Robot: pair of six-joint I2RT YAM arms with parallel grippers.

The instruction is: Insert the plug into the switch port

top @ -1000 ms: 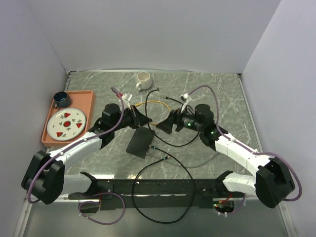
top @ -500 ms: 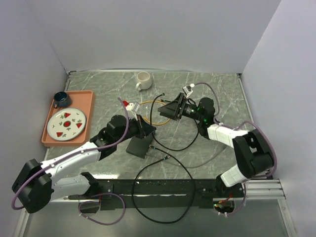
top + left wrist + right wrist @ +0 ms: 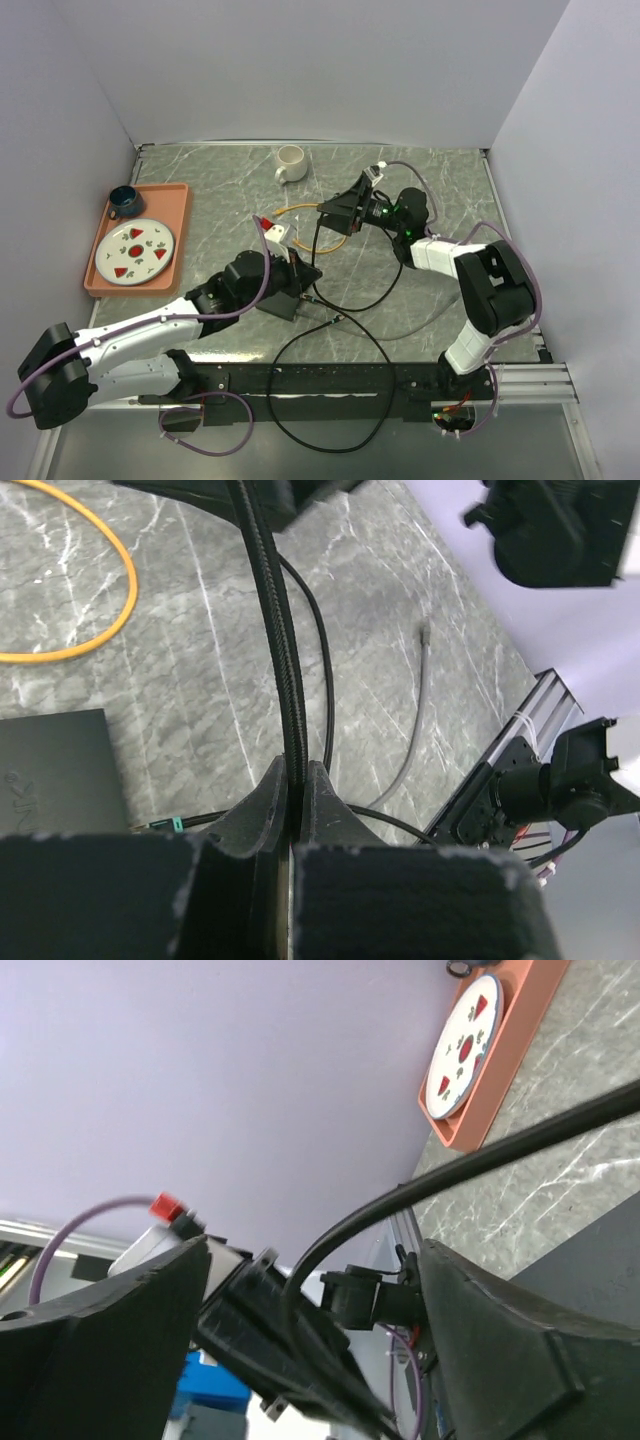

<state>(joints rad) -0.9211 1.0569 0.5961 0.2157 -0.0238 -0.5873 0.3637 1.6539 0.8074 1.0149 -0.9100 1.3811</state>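
- From above, you get bright, even light. The table [image 3: 200, 190] carries only soft, faint shadows close under the arms, and there is no hard glare.
- In your left wrist view, the left fingers [image 3: 100, 900] are a dark, grainy blur at the near edge. The cable [image 3: 288, 680] and the marble read sharp.
- In your right wrist view, the right fingers [image 3: 520, 1350] are dark and soft. The far tray [image 3: 515, 1045] is crisper, against an evenly lit wall [image 3: 200, 1060].

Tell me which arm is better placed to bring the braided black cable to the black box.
Left, I'd say. The left gripper is shut on the braided black cable, right beside the black box. The right gripper stands open and farther from the box.
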